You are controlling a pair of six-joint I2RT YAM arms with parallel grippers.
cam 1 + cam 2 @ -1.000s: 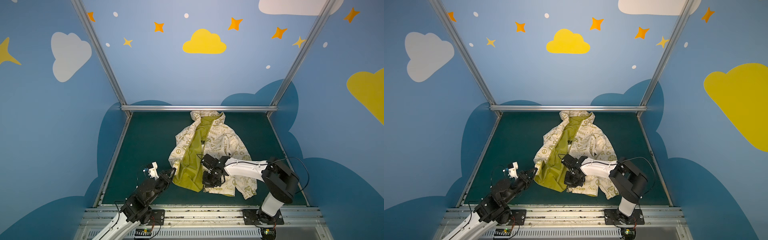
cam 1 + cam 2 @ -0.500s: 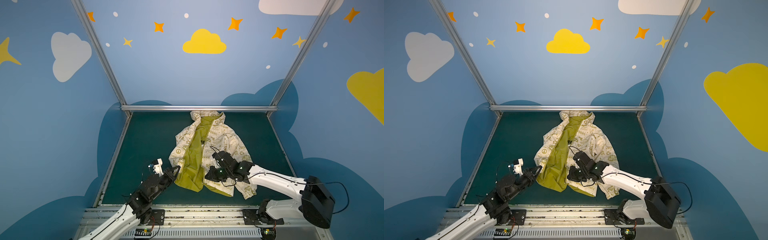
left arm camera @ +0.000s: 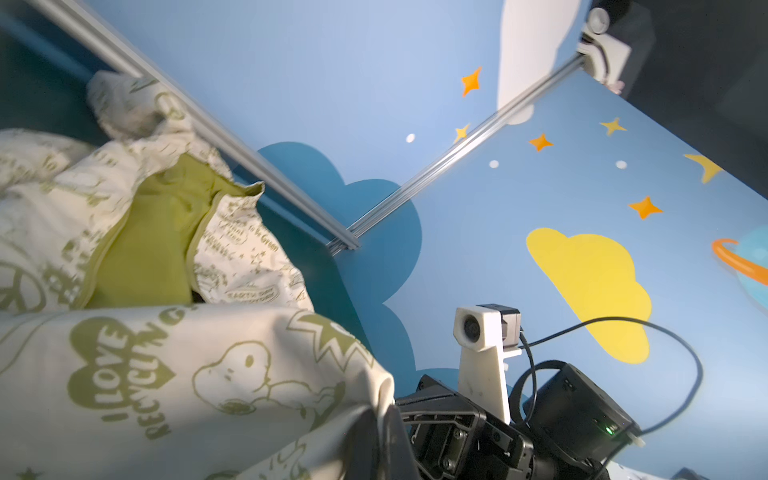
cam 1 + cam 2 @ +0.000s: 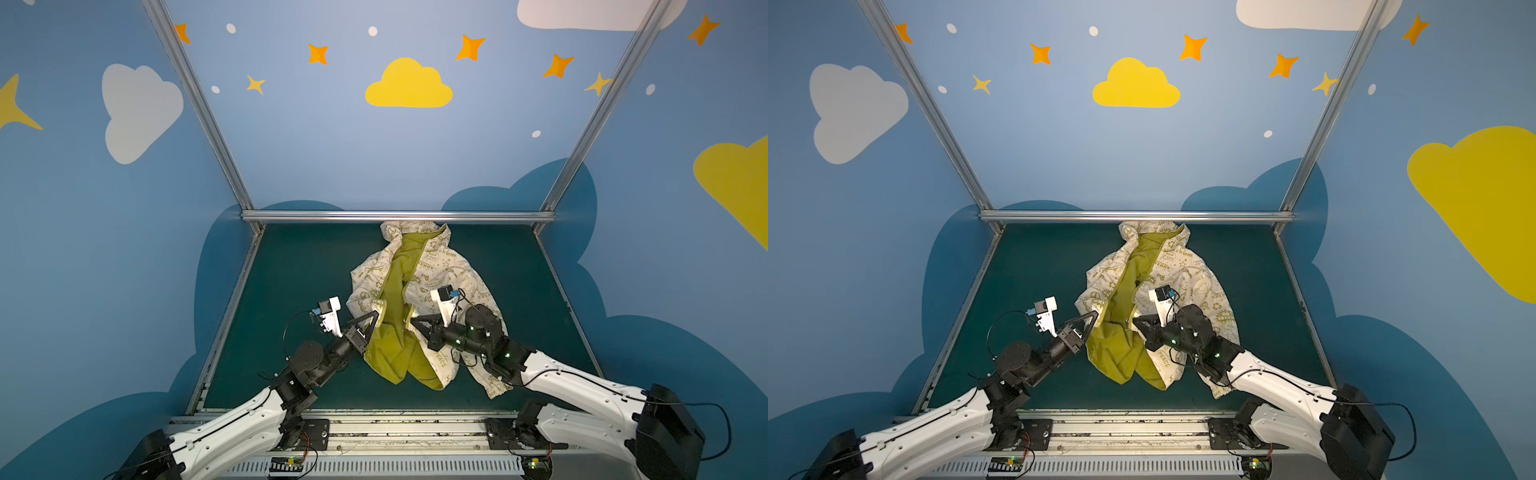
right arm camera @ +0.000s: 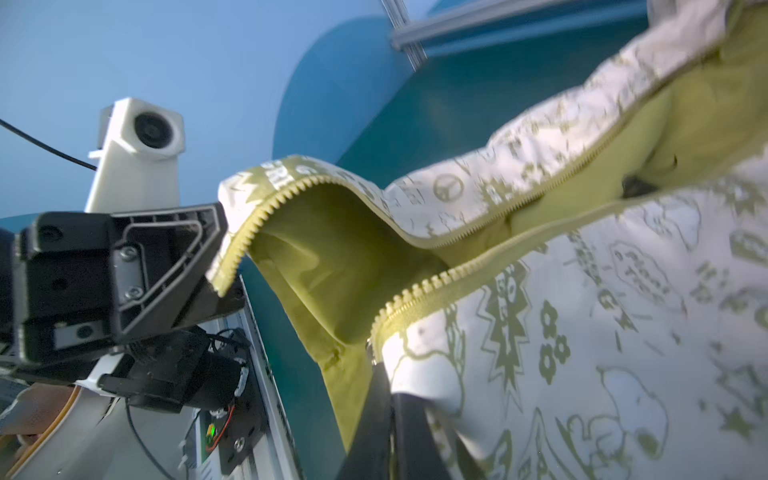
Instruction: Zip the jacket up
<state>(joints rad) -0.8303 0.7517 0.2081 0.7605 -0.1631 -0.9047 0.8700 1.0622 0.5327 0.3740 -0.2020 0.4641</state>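
Note:
The jacket (image 4: 440, 274) (image 4: 1187, 270) lies open on the dark green table, hood against the back rail, lime lining showing down the middle. My left gripper (image 4: 376, 313) (image 4: 1096, 316) is shut on the jacket's left front edge near its lower end, seen close in the left wrist view (image 3: 384, 419). My right gripper (image 4: 411, 322) (image 4: 1133, 322) is shut on the right front edge (image 5: 386, 399). Both edges are raised off the table a small gap apart. The two olive zipper rows (image 5: 266, 212) (image 5: 436, 282) stand apart, unjoined.
A metal rail (image 4: 399, 216) runs along the back of the table and sloping posts stand at both back corners. The arms' base rail (image 4: 374, 428) lines the front. Bare green table (image 4: 299, 282) lies left of the jacket and less (image 4: 523, 270) to its right.
Both grippers have risen and moved closer together, lifting the jacket's two lower front edges. The right arm's elbow has swung out to the right.

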